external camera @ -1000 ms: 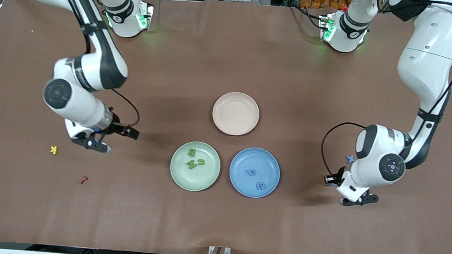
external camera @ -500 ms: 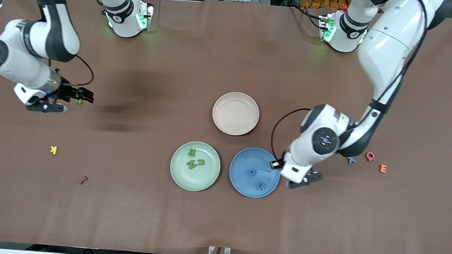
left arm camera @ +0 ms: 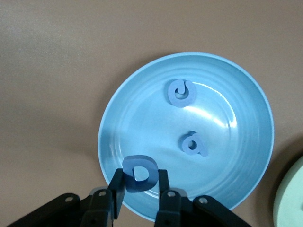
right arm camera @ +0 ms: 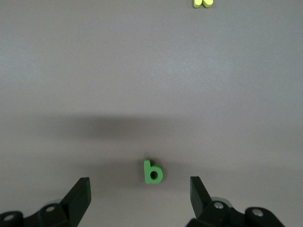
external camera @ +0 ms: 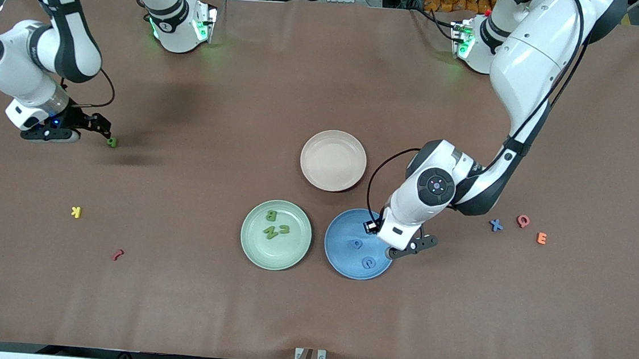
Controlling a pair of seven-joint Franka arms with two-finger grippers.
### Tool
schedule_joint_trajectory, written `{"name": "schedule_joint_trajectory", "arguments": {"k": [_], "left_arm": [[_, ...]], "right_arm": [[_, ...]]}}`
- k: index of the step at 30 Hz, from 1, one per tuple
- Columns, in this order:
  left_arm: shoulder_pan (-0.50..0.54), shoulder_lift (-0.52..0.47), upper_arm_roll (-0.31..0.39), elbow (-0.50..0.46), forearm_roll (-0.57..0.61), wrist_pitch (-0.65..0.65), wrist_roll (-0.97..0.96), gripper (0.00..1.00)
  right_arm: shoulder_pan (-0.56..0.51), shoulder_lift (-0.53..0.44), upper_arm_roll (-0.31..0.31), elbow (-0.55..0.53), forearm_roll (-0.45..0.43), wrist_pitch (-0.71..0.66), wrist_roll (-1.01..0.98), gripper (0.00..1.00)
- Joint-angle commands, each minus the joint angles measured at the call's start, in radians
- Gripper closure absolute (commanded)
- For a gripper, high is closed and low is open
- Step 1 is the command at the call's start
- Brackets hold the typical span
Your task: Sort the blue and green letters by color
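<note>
My left gripper (external camera: pixel 408 250) is shut on a blue D (left arm camera: pixel 140 173) and holds it over the rim of the blue plate (external camera: pixel 336 261), at the side toward the left arm's end. Two blue letters (left arm camera: pixel 181 92) (left arm camera: pixel 194 144) lie in that plate (left arm camera: pixel 246 156). A blue X (external camera: pixel 496 225) lies on the table toward the left arm's end. My right gripper (right arm camera: pixel 139 189) is open above a lone green letter (right arm camera: pixel 153 171), also in the front view (external camera: pixel 111 141). Three green letters (external camera: pixel 271 215) lie in the green plate (external camera: pixel 247 241).
An empty beige plate (external camera: pixel 333 160) stands farther from the front camera than the two colored plates. A pink Q (external camera: pixel 522 220) and orange E (external camera: pixel 542 238) lie beside the X. A yellow K (external camera: pixel 76 212) and small red piece (external camera: pixel 117 254) lie toward the right arm's end.
My left arm has carried the blue D from the left arm's end to the blue plate's rim. My right arm has moved from nearer the plates to above the lone green letter.
</note>
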Motion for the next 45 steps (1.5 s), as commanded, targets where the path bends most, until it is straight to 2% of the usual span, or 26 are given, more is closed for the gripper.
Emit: {"name": "schedule_joint_trajectory", "arguments": {"k": [1, 4, 13, 17, 23, 31, 33, 39, 45], "left_arm": [[-0.005, 0.011, 0.005, 0.022, -0.008, 0.002, 0.001, 0.0], [-0.004, 0.01, 0.005, 0.022, -0.009, 0.002, -0.002, 0.0], [0.016, -0.001, 0.005, 0.02, -0.014, 0.0, -0.011, 0.0], [0.084, -0.013, 0.005, 0.013, -0.022, -0.041, -0.071, 0.0], [0.208, -0.028, 0.005, 0.013, -0.009, -0.201, -0.18, 0.0], [0.329, -0.042, 0.008, -0.035, -0.003, -0.231, -0.234, 0.0], [0.346, -0.053, 0.011, -0.067, 0.003, -0.231, -0.216, 0.0], [0.403, -0.07, 0.0, -0.147, 0.118, -0.228, -0.15, 0.0], [0.464, -0.114, 0.0, -0.233, 0.141, -0.228, 0.123, 0.0]], "right_arm": [[-0.013, 0.035, 0.005, -0.044, -0.01, 0.11, -0.051, 0.13], [-0.019, 0.06, 0.004, -0.055, -0.01, 0.167, -0.074, 0.14], [-0.03, 0.118, -0.012, -0.054, -0.01, 0.207, -0.081, 0.21], [-0.031, 0.138, -0.012, -0.055, -0.01, 0.232, -0.086, 0.23], [-0.036, 0.146, -0.012, -0.061, -0.007, 0.232, -0.086, 0.26], [-0.036, 0.157, -0.012, -0.075, 0.003, 0.233, -0.086, 0.28], [-0.036, 0.16, -0.012, -0.078, 0.004, 0.233, -0.086, 0.29], [-0.036, 0.167, -0.012, -0.08, 0.004, 0.235, -0.086, 0.32], [-0.034, 0.19, -0.012, -0.078, 0.004, 0.255, -0.086, 0.37]]}}
